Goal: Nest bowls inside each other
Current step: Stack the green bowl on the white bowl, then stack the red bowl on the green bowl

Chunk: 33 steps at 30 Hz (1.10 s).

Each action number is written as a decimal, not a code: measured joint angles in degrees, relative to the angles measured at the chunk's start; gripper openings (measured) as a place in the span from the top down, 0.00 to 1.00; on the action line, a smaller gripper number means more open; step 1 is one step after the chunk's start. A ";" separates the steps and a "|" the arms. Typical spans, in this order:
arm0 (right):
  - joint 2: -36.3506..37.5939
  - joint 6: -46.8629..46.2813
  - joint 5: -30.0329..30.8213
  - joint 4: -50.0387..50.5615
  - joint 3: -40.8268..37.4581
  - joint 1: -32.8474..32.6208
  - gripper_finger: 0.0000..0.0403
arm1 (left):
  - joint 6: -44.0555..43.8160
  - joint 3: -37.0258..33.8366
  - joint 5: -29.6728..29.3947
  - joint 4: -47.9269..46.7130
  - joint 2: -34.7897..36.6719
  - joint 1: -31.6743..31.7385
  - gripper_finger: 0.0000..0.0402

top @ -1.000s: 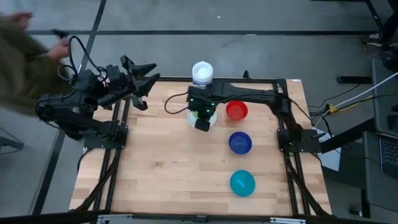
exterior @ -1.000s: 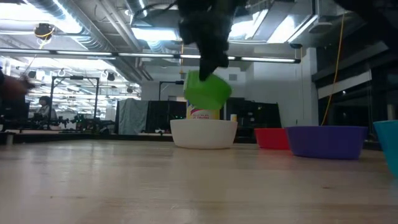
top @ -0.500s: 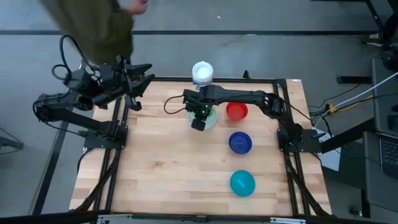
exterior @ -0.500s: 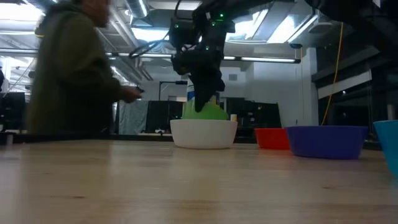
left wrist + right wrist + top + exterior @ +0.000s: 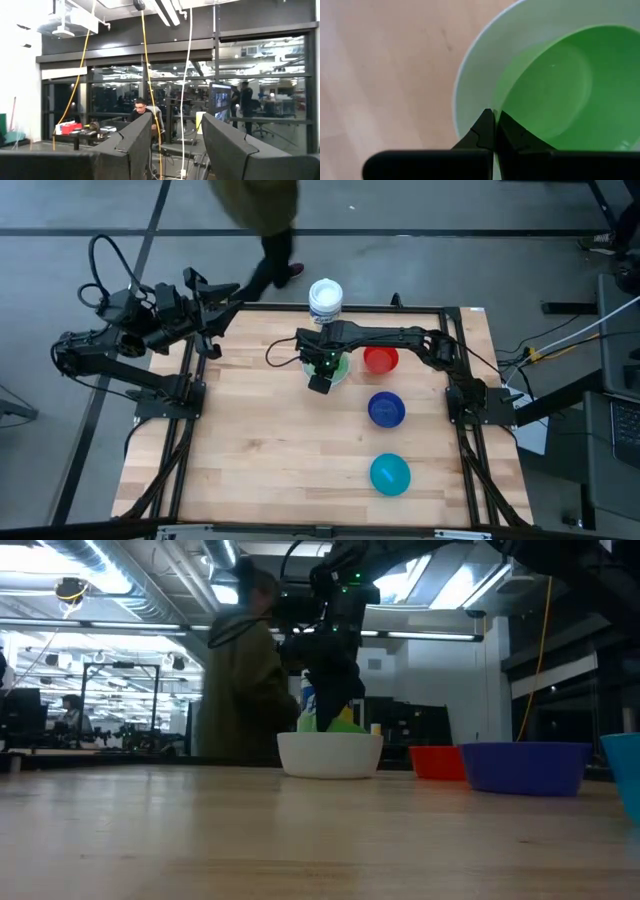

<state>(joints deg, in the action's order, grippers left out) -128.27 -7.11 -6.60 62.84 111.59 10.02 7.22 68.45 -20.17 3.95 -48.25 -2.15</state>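
Progress: your right gripper pinches the green bowl's rim, lowered into the white bowl | left gripper spread, idle off-table | left: red, dark blue, teal bowls

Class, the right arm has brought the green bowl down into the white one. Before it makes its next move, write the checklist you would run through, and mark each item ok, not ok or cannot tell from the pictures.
1. Green bowl sits inside the white bowl: ok, though in the low view it looks tilted.
2. Green bowl fully seated and level: cannot tell.
3. Right gripper has let go: not ok, it is shut on the green bowl's rim.
4. Red bowl, blue bowl and teal bowl stand free on the table: ok.
5. Left gripper clear of the work: ok, open, at the table's far left corner.
6. Person behind the table, clear of the arms: cannot tell.
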 joint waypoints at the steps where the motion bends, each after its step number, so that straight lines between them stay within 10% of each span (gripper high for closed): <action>1: 0.00 0.02 -1.11 -0.22 0.00 0.00 1.00 | -0.02 0.00 0.45 0.00 0.00 0.00 0.57; 15: 0.00 -4.37 -0.54 -2.44 0.00 -0.01 0.65 | -1.09 0.00 2.30 -1.22 0.00 0.00 0.57; 33: 12.72 -0.11 6.19 13.43 -0.07 -2.96 0.81 | -2.81 0.00 4.95 -7.51 2.94 -1.31 0.57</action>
<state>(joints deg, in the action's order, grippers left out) -115.55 -7.23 -0.40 76.27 111.52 7.06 4.41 68.45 -15.21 -3.57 -45.31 -3.47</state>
